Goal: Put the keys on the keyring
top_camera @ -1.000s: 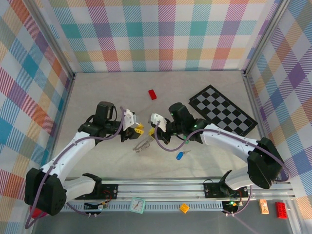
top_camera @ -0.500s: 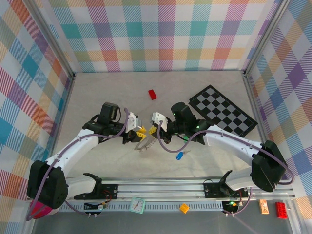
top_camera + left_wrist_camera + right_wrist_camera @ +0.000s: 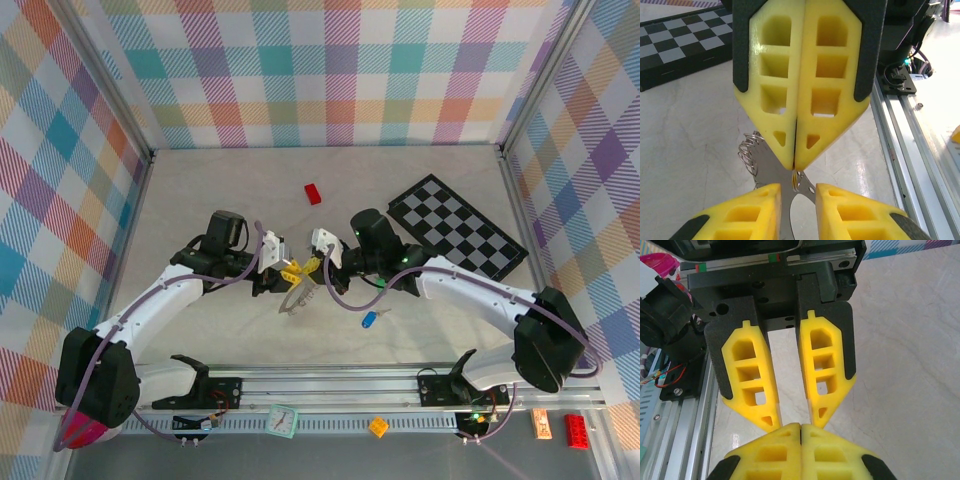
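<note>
The keyring (image 3: 294,299) is a silvery loop hanging just below the two grippers at mid-table. In the left wrist view the keyring (image 3: 771,175) arches between my left gripper's (image 3: 797,186) fingers, its sides running on beyond them, with a wire coil on its left. My left gripper (image 3: 283,272) is still closing on it. My right gripper (image 3: 312,265) is shut tip to tip. A thin metal sliver pokes from the right gripper (image 3: 795,167) onto the loop's top; I cannot tell what it is. A blue-headed key (image 3: 369,320) lies on the table, right of the grippers.
A small red brick (image 3: 314,193) lies farther back. The black-and-white chequered board (image 3: 457,238) sits at the right rear. The arms' mounting rail (image 3: 400,385) runs along the near edge. Plaid walls close in three sides.
My left gripper has moved right, closing the gap to the right gripper, and the keyring shifted slightly with it. The right gripper has barely moved.
</note>
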Motion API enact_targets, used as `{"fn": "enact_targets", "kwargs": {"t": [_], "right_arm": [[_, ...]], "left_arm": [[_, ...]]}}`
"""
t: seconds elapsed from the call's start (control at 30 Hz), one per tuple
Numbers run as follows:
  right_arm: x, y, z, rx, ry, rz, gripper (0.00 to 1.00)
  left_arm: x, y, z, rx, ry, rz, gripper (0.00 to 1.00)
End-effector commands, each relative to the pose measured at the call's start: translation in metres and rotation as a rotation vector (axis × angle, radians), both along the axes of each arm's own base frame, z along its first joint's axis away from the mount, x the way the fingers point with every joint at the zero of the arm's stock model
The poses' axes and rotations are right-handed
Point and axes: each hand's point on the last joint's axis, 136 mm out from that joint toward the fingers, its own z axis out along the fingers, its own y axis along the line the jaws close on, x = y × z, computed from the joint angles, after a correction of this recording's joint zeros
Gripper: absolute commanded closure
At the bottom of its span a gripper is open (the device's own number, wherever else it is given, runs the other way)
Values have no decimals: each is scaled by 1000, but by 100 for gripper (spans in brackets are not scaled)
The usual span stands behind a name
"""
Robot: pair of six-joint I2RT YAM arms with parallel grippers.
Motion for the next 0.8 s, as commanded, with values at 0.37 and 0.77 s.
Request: {"fn": "enact_targets", "kwargs": {"t": [0.37, 0.77], "right_arm": [[8, 8, 26, 68, 0, -17, 96], [13, -56, 47, 145, -31, -216, 61]], "left_arm": [[-6, -6, 7, -31, 16, -32, 100], [67, 19, 24, 66, 205, 569, 100]]}}
